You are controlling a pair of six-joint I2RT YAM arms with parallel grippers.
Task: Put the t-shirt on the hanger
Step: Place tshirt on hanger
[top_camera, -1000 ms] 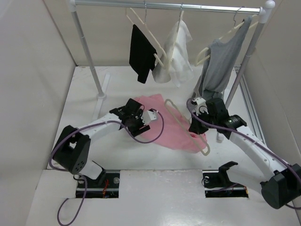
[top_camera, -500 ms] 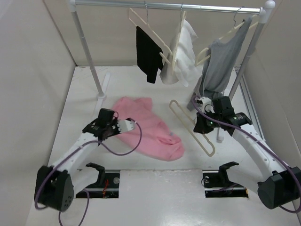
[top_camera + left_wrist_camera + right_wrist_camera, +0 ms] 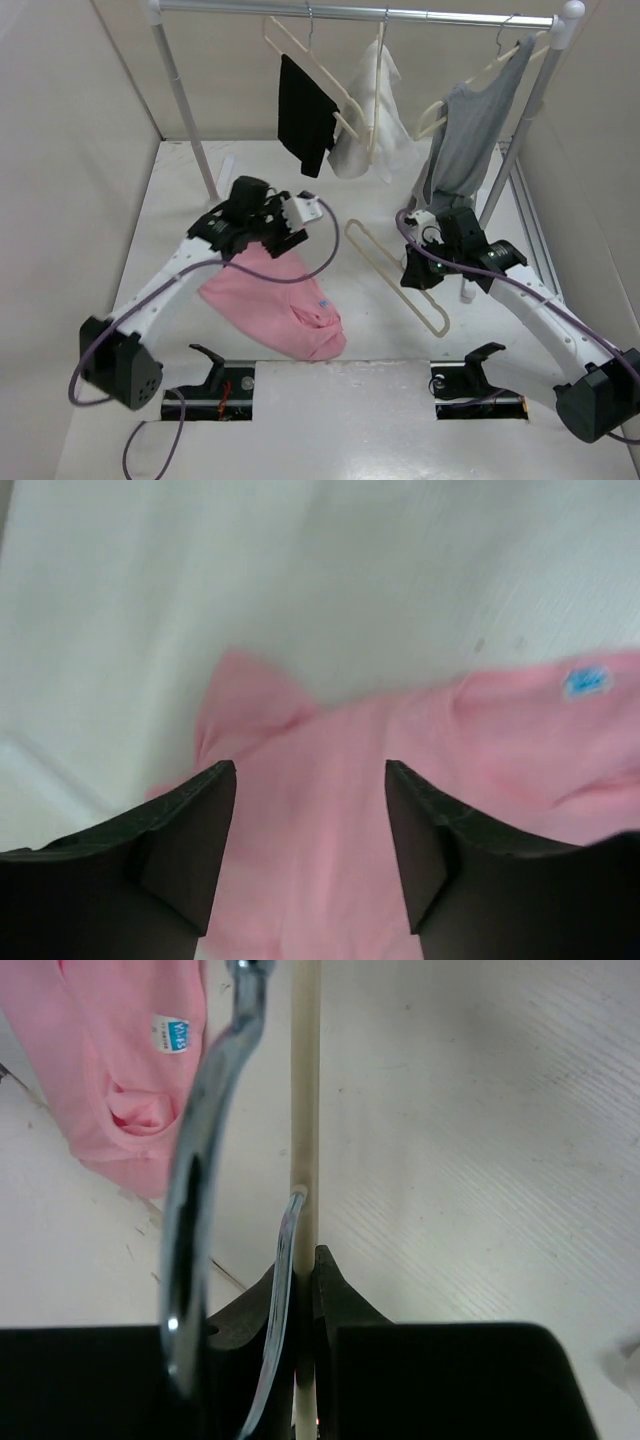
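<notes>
The left gripper, jaws open, hovers over the t-shirt at centre-left of the top view. The right gripper is clamped on the hanger, right of centre.

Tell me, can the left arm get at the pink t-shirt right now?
Probably yes. The left fingers are open over the t-shirt, with pink fabric showing between them and nothing in the way. The hanger sits apart, clamped in the right fingers.
</notes>
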